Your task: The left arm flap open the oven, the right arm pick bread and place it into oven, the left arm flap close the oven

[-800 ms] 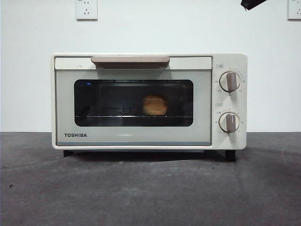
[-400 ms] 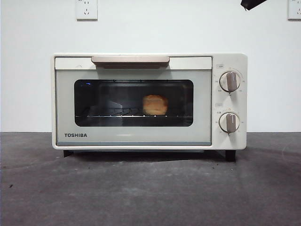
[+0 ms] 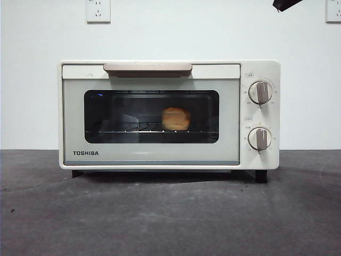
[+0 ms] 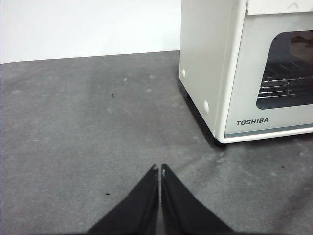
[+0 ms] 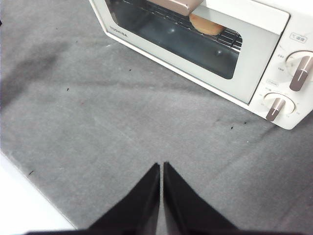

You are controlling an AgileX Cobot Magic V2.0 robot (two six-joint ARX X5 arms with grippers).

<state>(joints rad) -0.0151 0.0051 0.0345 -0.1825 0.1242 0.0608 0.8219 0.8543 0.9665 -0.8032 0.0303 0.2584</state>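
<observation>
- Bread sits inside the oven, on the wire rack, a little toward the knob side of the window; seen through the dark glass as a golden lump
- Right wrist view shows the same loaf on the rack behind the glass, so it is well inside, not at the lip
- Oven door is upright and flush with the body; its bar handle runs along the top edge, nothing touching it
- Judgement on progress: door opened, bread loaded and door shut all look done; as far as these views go, nothing is left but for the arms to stay clear
- Oven holds the bread only; the rest of the rack looks bare
- Two knobs on the oven's right panel both point straight up
- Oven stands toward the back edge of the grey table, near the white wall; front half of the table is open mat
- Left gripper hangs over the mat off the oven's plain side, well apart from it, jaws pressed together and holding nothing
- Right gripper hangs over the mat in front of the oven, toward the knob end, jaws likewise pressed together and holding nothing
- Front view catches only a black tip at the top right corner; which arm it belongs to I cannot tell
- Wall sockets high on the wall behind
</observation>
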